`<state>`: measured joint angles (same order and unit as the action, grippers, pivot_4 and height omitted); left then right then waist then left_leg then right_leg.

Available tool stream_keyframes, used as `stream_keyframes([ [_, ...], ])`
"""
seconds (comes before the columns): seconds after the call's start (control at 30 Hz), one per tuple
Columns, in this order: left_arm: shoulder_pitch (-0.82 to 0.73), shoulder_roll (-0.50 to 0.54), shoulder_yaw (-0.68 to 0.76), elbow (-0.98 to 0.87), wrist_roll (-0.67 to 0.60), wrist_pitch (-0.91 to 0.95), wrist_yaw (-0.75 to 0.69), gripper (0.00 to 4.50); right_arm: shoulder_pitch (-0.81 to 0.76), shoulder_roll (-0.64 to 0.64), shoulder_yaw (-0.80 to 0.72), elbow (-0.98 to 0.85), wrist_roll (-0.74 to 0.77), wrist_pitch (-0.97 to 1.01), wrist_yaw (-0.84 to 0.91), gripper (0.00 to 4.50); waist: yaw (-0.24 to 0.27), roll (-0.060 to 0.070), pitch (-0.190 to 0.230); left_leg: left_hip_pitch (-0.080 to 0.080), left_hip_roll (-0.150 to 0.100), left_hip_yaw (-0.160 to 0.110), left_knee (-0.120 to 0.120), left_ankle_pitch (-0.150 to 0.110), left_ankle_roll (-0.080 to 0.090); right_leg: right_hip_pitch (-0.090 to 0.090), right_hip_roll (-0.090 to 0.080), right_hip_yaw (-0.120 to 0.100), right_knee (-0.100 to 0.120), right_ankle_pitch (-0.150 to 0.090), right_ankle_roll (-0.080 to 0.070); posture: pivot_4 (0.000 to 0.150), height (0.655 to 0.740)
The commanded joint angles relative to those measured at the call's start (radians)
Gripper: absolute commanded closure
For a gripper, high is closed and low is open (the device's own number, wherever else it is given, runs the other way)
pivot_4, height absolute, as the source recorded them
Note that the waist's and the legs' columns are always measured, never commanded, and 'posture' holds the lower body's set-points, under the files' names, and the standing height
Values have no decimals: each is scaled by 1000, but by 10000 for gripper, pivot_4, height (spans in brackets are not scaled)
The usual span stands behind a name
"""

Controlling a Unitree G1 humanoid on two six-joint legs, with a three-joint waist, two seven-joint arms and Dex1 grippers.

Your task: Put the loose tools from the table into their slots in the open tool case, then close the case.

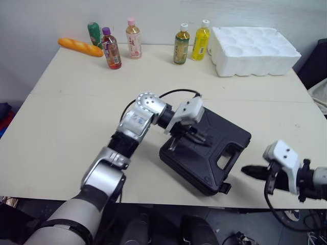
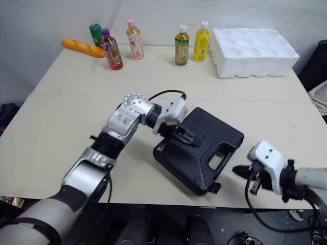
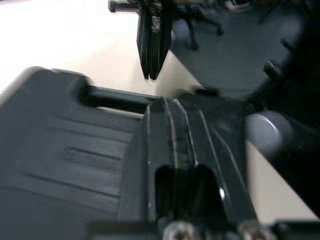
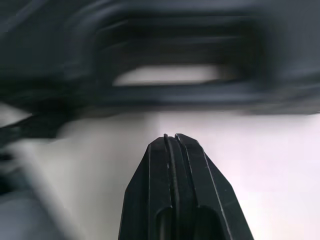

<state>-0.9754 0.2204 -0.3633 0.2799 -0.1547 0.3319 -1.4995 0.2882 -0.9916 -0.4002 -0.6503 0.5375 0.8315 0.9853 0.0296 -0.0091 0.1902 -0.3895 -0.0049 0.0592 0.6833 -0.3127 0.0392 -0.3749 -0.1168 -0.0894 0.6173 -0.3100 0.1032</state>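
The black tool case (image 1: 227, 133) lies closed on the table, near the front edge, its handle cut-out (image 1: 224, 161) facing front right. My left gripper (image 1: 206, 141) is moving above the case lid, fingers shut and empty, pointing toward the handle; the left wrist view shows its fingertips (image 3: 172, 102) in the air above the lid. My right gripper (image 1: 247, 171) hovers at the table's front right, just off the case's handle side, shut with nothing in it. In the right wrist view its tip (image 4: 172, 137) points at the case handle (image 4: 170, 90). I see no loose tools on the table.
Along the table's back edge stand several drink bottles (image 1: 180, 44) and a bread loaf (image 1: 80, 47). A white foam tray (image 1: 254, 50) sits at the back right. The table's front edge (image 1: 153, 196) runs close under the case.
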Motion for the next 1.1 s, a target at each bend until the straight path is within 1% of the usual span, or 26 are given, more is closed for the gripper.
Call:
stream_keyframes([
  [0.03,41,5,-70,-138,-9,43,-2,45000,62,11,2,-91,36,7,10,44503,1,0,0,0,0,0,0,0,1,1,-1,0,-1,0,0,1500,7384],
  [0.07,46,6,-79,-144,-7,50,6,45000,72,12,10,-99,35,1,7,44503,0,0,0,0,0,0,0,0,1,1,-1,1,-5,0,1,1500,7384],
  [0.2,62,6,-148,-132,42,31,40,45000,74,23,42,-110,44,6,-19,44503,-2,0,0,0,0,-1,0,-1,1,0,-1,2,-5,0,1,1500,7384],
  [0.33,72,13,-226,-64,149,-94,100,45000,32,33,65,-115,74,17,-44,44503,-4,0,0,0,1,0,-1,-1,1,0,0,2,-5,0,0,1500,7384],
  [0.4,79,31,-261,-45,180,-128,94,45000,-3,39,76,-119,99,30,-59,44503,-3,0,0,1,1,0,-1,-1,1,0,0,2,-5,0,0,1500,7384],
  [0.53,86,58,-302,-30,214,-185,81,45000,-83,58,101,-125,156,67,-95,44503,-4,0,0,2,1,0,-1,-1,1,1,-1,2,-5,0,0,1500,7384],
  [0.7,83,45,-303,5,216,-196,104,45000,-162,85,163,-136,181,96,-135,44503,-13,-3,-4,3,3,0,-1,-1,0,1,0,2,-5,0,-1,1500,7384],
  [0.8,88,44,-307,16,220,-209,109,45000,-204,107,159,-137,222,127,-160,44503,-18,-2,-4,4,4,0,-1,-1,0,1,0,2,-4,-1,-2,1500,7384],
  [0.9,100,50,-294,18,209,-209,115,45000,-185,70,156,-150,181,103,-142,44503,-18,-2,-5,4,4,0,-1,-1,0,1,0,2,-4,-1,-2,1500,7384],
  [1.03,111,67,-178,-35,99,-68,125,45000,-125,26,123,-133,85,36,-147,44503,-15,-2,-6,4,4,-1,-1,-2,0,1,0,2,-4,-1,-2,1500,7384],
  [1.07,119,89,-120,-77,52,4,134,41889,-105,21,83,-125,83,18,-128,44958,-14,-2,-6,4,4,0,-1,-2,0,0,0,2,-4,-1,-2,1500,7384],
  [1.1,126,121,-41,-125,-11,97,146,38288,-89,17,20,-111,100,10,-99,41826,-15,-2,-6,3,4,0,-1,-2,0,0,0,2,-4,-1,-2,1500,7384],
])
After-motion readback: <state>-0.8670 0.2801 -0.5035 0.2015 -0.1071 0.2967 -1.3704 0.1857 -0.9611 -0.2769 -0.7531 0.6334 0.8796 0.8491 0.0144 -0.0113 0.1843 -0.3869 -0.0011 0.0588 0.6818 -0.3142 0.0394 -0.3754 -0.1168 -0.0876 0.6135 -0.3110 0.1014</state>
